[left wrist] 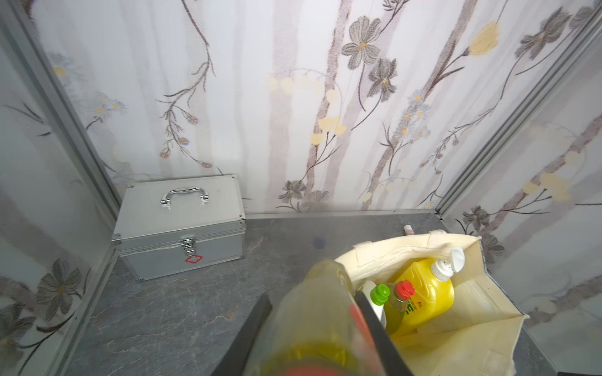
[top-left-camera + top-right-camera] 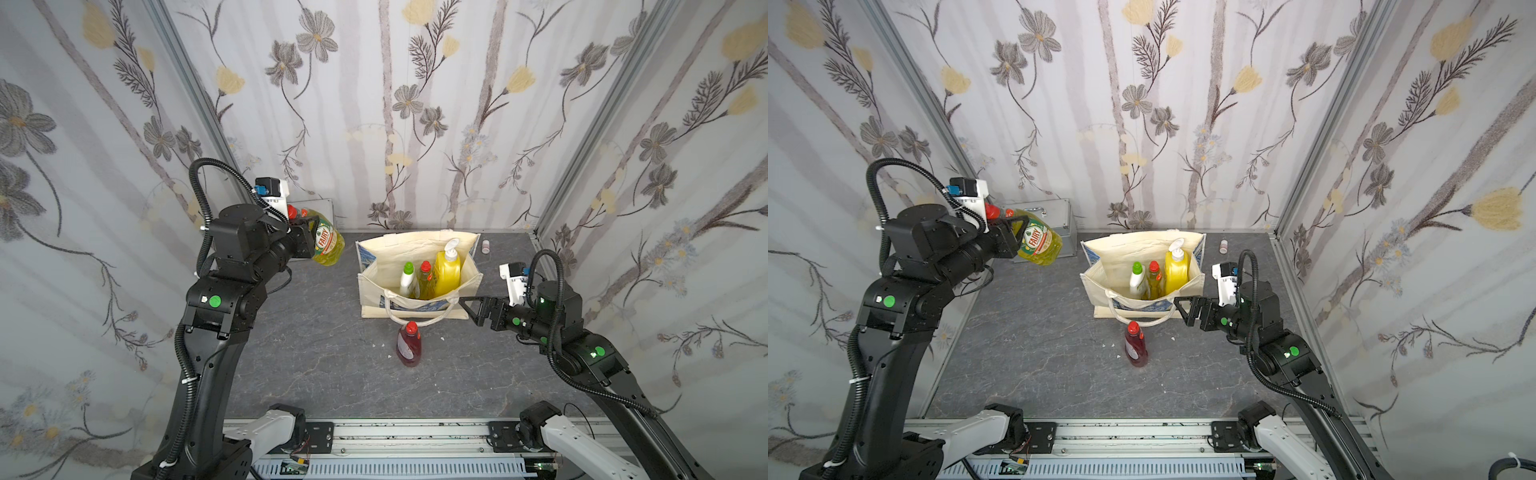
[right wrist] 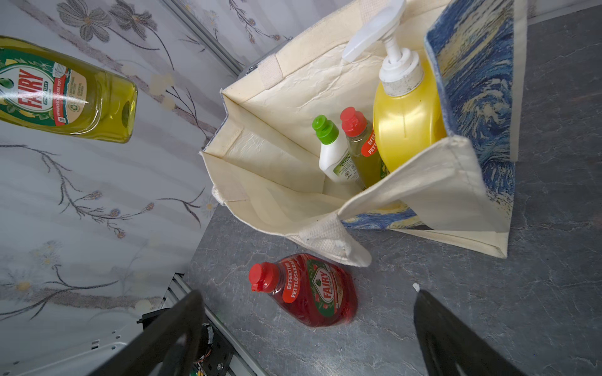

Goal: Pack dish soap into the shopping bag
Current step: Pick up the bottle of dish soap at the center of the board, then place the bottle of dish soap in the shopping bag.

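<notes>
The left gripper (image 2: 312,237) is partly closed on a yellow-green bottle (image 2: 328,245), one finger on each side of its body. It holds the bottle tilted in the air to the left of the bag (image 2: 415,243), clear of the rim. The right gripper (image 2: 467,309) is spread wide and holds nothing. It is by the bag's right front corner, and I cannot tell whether a fingertip touches the cloth.

Three bottles stand in the bag's right half: a pump bottle (image 2: 446,268), a red-capped yellow-green one (image 2: 424,278) and a white one (image 2: 408,278). A red bottle (image 2: 409,345) stands on the table just in front of the bag, cap up. The front handle may or may not touch it.

The bag's front wall hides the packed bottles' lower parts. In the left wrist view the held bottle is blurred and cut off. In both top views the wrist camera partly covers its cap. A silver case (image 1: 179,228), behind and left of the bag, is mostly hidden by the left arm in a top view. A small item (image 2: 485,246) behind the bag's right corner is too small to make out.
</notes>
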Available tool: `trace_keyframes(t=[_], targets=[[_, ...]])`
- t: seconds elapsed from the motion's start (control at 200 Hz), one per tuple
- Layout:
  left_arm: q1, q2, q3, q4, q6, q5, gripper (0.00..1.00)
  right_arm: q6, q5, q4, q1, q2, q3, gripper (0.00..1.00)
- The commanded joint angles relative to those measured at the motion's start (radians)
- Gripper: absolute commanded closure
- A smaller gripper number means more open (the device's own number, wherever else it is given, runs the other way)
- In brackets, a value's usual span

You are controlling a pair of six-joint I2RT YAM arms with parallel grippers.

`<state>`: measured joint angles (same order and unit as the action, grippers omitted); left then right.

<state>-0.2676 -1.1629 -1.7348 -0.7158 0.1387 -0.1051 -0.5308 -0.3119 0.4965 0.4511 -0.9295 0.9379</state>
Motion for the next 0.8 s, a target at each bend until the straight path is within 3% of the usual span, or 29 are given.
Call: trace_keyframes(t=[0.0,0.39,0.794], targets=[[-0.056,-0.035,-0.047,0.096,0.039,0.049,0.75,-0.009,0.024,-0.043,0.001,0.0,0.018,0.0],[-0.269,-0.186,-0.138,0.146,0.035,0.173,0.75,0.005,0.005,-0.046,0.0,0.022,0.024,0.0],[-0.41,-0.358,-0.248,0.178,0.044,0.26,0.75,0.034,0.017,-0.026,-0.009,0.055,-0.008,0.0]])
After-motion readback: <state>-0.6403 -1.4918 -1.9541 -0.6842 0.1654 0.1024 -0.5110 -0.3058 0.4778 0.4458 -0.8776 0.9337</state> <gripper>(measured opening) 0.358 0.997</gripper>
